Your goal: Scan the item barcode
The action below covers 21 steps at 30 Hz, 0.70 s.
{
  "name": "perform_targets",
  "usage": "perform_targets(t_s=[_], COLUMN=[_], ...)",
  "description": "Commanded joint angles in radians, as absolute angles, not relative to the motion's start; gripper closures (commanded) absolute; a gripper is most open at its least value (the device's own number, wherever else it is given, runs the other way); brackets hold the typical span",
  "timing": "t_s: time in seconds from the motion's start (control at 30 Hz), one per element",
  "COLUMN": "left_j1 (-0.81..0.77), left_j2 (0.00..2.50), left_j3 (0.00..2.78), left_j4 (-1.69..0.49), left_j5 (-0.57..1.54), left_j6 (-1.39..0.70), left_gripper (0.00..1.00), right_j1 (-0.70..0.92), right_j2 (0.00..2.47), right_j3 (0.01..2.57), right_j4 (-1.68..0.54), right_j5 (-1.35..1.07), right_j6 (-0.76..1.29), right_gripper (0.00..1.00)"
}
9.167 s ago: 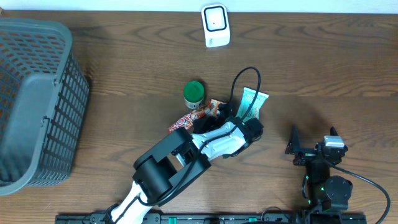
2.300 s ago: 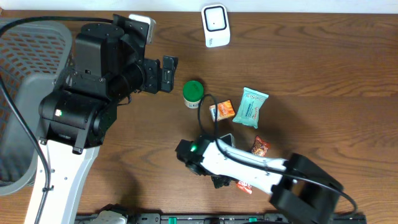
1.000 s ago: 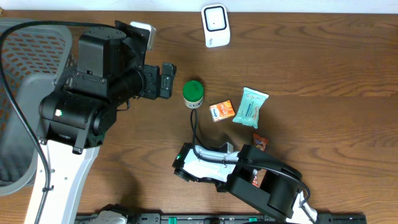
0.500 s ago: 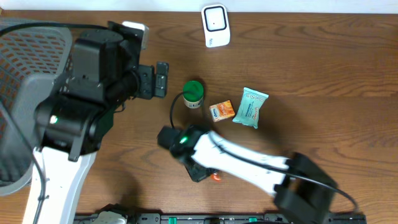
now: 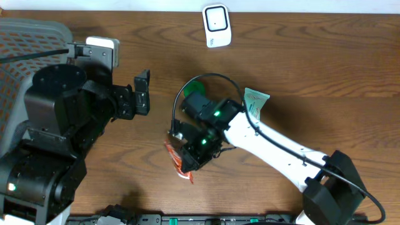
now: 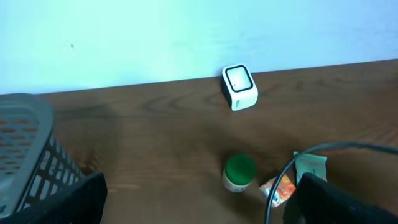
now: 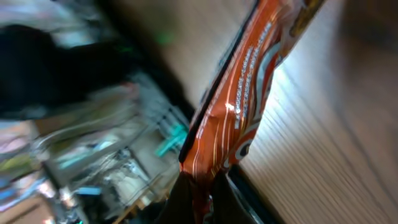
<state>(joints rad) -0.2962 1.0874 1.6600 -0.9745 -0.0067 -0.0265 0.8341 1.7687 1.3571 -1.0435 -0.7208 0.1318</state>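
Orange snack packet (image 7: 249, 93) hangs pinched between the closed fingers of the right gripper (image 7: 202, 186), over the near middle of the table (image 5: 325, 62). The grey mesh basket (image 5: 25, 31) sits far left, its inside mostly hidden by the left arm (image 5: 56, 125). The left gripper (image 5: 142, 94) is spread wide, holding nothing. The white scanner (image 5: 216, 25) stands at the far edge. The packet's print, perhaps lettering, is too blurred to read.

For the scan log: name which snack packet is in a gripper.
The orange-red packet, pinched in the right gripper; the teal packet and small orange packet lie unheld.

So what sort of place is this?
Probably a mock shop checkout on a wooden table: a white barcode scanner at the far edge, a grey mesh basket to the left, and an orange snack packet in the right end effector.
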Motion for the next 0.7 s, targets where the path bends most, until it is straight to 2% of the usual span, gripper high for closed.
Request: perform_targets(t_s=[0.0, 0.23, 0.43, 0.53, 0.67], left_j1=[-0.291, -0.291, -0.291, -0.291, -0.291], left_j2=[1.092, 1.113, 1.145, 1.161, 1.182], left_j3=[1.655, 1.655, 1.655, 1.655, 1.655], left_j4=[-0.980, -0.987, -1.006, -1.014, -1.038], left_j5=[-0.020, -0.020, -0.020, -0.019, -0.020], left_j6=[-0.031, -0.031, -0.031, -0.032, -0.032], left_gripper=[0.02, 0.02, 0.02, 0.02, 0.02], right_j1=[0.793, 0.700, 0.622, 0.583, 0.540], right_j2=[1.754, 1.754, 1.754, 1.754, 1.754], right_j3=[1.295, 1.096, 0.968, 0.945, 0.920], right_j4=[-1.005, -0.864, -0.810, -0.811, -0.815], right_j5=[-0.947, -1.122, -1.130, -1.091, -0.912], right_j6=[0.035, 0.019, 0.021, 0.021, 0.087], right_gripper=[0.99, 0.99, 0.99, 0.99, 0.99])
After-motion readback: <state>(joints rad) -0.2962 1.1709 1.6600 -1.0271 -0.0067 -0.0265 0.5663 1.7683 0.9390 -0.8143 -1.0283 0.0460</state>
